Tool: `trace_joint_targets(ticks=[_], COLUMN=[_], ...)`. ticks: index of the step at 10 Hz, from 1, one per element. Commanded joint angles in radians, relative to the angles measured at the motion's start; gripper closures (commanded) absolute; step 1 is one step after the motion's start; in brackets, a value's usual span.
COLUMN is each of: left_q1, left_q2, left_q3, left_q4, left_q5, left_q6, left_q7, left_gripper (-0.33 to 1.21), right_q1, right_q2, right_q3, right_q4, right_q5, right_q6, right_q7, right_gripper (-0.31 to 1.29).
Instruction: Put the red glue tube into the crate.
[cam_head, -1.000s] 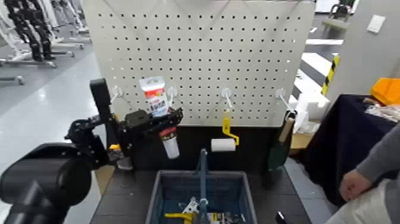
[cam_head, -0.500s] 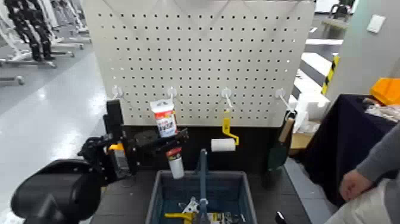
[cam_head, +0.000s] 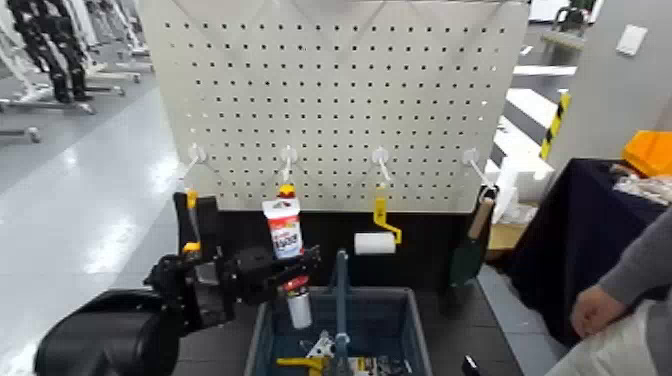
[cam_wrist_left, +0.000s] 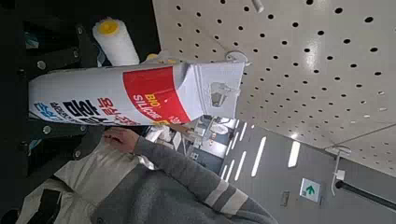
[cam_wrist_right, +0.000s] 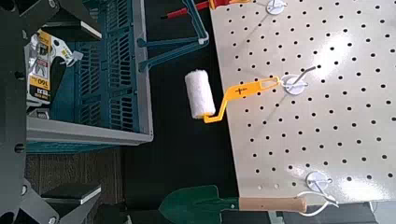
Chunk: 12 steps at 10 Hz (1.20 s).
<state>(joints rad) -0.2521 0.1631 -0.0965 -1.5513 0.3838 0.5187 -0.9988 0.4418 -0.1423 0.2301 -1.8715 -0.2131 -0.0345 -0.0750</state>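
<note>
Tube in my left gripper (cam_head: 283, 272): I have the red glue tube (cam_head: 285, 238) clamped between the fingers, hanging upright with its cap end down and the flat crimped end up. The cap hangs by the far-left rim of the crate (cam_head: 262, 318), already about level with it.

To do this step well, I judge I need to carry the tube a little further inward, toward the centre handle (cam_head: 341, 300), so that it is clearly over an open compartment and not straddling the wall. Then I should lower until the cap is well inside before I let the fingers part; dropping it from up here could let it tip over the rim. The handle sits close on the far side of my gripper, so I want to stop short of it.

Below the tube lie a few other tools (cam_head: 318, 355), so I would settle it on the bare part of the crate floor.

The pegboard (cam_head: 340, 100) behind the tube is clear of my path; the paint roller (cam_head: 376, 237) hangs beyond the handle. My right gripper is only partly in sight, parked off low.
</note>
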Motion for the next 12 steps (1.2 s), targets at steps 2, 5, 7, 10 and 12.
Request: trace_joint_targets(ticks=[2,5,7,10,12], left_q1=[0.008,0.014,0.013,0.002,-0.009], left_q2=[-0.007,-0.011,-0.016,-0.022,-0.031], left_q3=[-0.011,-0.017,-0.022,-0.035,-0.043], left_q4=[0.071,0.117,0.155,0.208,0.250], left_q5=[-0.017,-0.040,-0.056,-0.083,-0.089], left_q6=[-0.008,-0.016,-0.032,-0.055,-0.074], left_q7=[-0.018,-0.026,-0.024,-0.017,-0.015], left_gripper=[1.19,1.19,1.19,1.19,1.19], right_q1=[0.000,0.000,-0.002,-0.005,-0.005], right_q2=[0.000,0.000,-0.003,-0.003,-0.003], right_q3=[0.002,0.003,0.003,0.006,0.006], right_q4=[0.000,0.000,0.000,0.002,0.002], right_q5=[-0.002,-0.003,-0.006,-0.011,-0.014], right_q6=[0.001,0.001,-0.001,0.001,0.001], right_q7=[0.000,0.001,0.001,0.001,0.004], right_gripper=[0.16,0.17,0.17,0.17,0.17])
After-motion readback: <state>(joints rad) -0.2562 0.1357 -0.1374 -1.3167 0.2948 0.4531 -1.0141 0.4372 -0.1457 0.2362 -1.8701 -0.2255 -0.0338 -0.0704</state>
